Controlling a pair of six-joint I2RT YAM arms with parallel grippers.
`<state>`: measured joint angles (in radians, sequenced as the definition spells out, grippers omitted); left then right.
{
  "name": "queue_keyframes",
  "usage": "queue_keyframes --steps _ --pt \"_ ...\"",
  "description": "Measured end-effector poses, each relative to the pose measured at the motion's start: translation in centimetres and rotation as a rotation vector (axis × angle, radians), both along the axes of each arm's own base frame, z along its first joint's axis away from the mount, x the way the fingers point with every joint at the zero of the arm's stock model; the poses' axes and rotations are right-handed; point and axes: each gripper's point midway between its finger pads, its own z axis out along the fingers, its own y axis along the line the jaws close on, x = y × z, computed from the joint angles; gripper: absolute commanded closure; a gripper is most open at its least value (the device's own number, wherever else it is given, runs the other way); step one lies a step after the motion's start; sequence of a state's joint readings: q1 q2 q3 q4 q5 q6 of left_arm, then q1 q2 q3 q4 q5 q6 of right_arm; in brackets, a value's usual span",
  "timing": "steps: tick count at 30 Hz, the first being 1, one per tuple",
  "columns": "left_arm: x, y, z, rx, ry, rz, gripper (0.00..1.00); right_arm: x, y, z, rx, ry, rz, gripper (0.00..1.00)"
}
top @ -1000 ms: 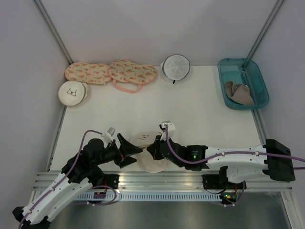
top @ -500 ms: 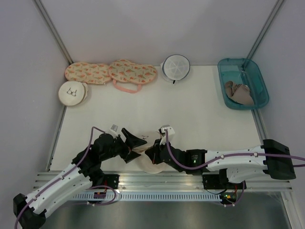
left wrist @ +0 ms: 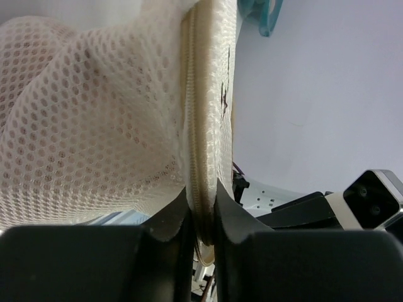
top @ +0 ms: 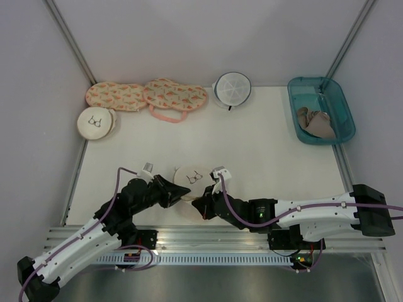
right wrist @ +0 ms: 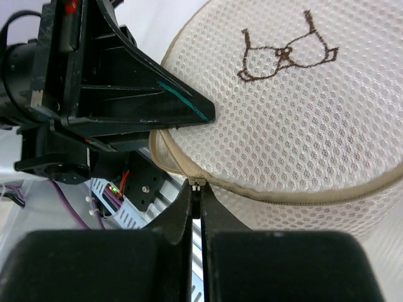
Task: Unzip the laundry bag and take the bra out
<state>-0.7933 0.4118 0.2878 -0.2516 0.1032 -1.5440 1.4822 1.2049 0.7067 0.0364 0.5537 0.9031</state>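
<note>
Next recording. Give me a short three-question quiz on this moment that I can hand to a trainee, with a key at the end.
1. True or false: the left gripper is open and clear of the round cream mesh laundry bag with the bra drawing.
2. What is the right gripper pinching? A) the bag's small metal zipper pull; B) a pink strap; C) the bra drawing.
3. Where does the tan-grey bra lie?

Key:
1. False: its fingers clamp the bag's zipper rim.
2. A.
3. In the teal plastic bin at the far right of the table.
</note>
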Motion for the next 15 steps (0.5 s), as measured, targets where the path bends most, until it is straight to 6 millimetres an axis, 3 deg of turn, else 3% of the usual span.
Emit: queue_keyframes --steps 8,15 --pt "0.9 0.0 -1.1 0.076 -0.012 0.014 0.87 -0.5 -0.7 -0.5 -0.109 -0.009 0.042 0.99" --pt "2.4 0.2 1.0 0.201 -0.182 -0.016 0.92 -0.2 -1.4 -0.5 -0.263 -0.015 0.039 1.0"
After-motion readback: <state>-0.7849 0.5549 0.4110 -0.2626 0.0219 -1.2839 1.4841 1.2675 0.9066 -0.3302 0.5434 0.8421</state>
